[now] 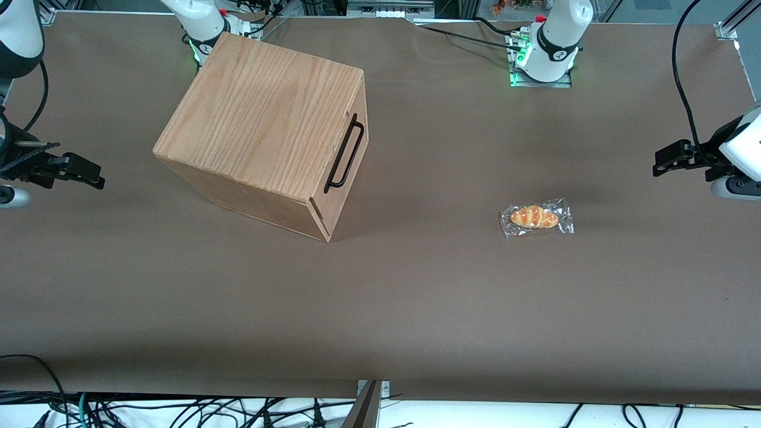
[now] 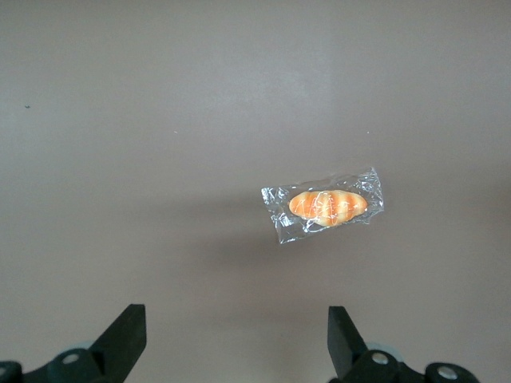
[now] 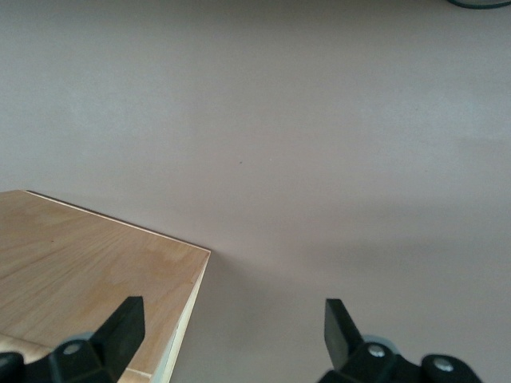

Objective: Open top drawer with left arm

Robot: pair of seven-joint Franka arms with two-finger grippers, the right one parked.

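Front view shows a box-shaped wooden cabinet of light oak with clear straight grain, standing turned at an angle on the desk, toward the parked arm's end. The desk has a smooth, matte brown cover. The top drawer is pushed in, its front level with the cabinet face, and only a thin seam marks its edge. Its handle is a long thin black metal bar with bent ends.

Toward the working arm's end lies a small orange striped bread roll in a crinkled clear plastic wrapper, well apart from the cabinet.

The left arm is white, and its black hand hangs above the desk, near the edge at its own end. In the left wrist view the hand is spread wide, holding nothing, above the wrapped roll.
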